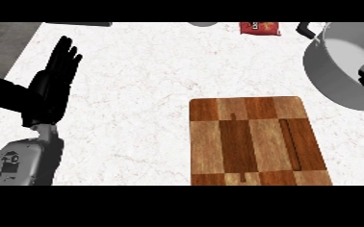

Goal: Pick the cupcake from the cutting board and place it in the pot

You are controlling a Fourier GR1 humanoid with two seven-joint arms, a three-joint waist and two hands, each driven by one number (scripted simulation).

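Observation:
A wooden checkered cutting board lies on the counter at the lower right, and nothing stands on it. A grey pot with a black handle sits at the right edge, partly cut off by the picture. No cupcake shows anywhere. A small dark shape shows against the pot at the very edge; I cannot tell what it is. My left hand rests at the left, open with fingers straight and pointing up, far from the board. I cannot make out my right hand for certain.
A red snack bag lies at the back, left of the pot's handle. A grey round object peeks in at the back edge. The white marble counter ends at the far left.

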